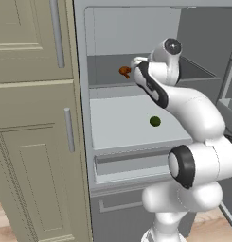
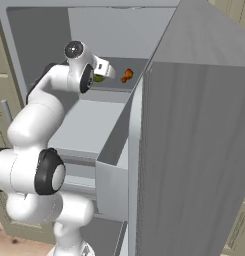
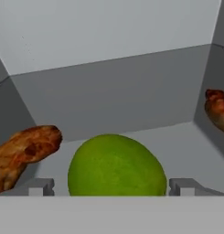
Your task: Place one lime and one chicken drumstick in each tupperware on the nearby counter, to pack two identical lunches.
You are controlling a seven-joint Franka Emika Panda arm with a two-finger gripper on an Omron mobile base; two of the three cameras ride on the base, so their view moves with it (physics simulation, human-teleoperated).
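Between the spread grey fingertips of the two-finger gripper [image 3: 111, 186] sat a round green lime [image 3: 115, 165]; a browned chicken drumstick [image 3: 23, 153] lay at nine o'clock.

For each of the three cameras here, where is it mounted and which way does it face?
Left base view: behind the arm to its left, facing the open fridge; the arm rises at lower right, a lime on the middle shelf.
Right base view: behind to the right, past the fridge door; the arm rises at lower left.
Hand view: on the hand, facing the upper shelf; another lime sits between the fingertips.
Shared: both base views show a drumstick on the upper shelf.
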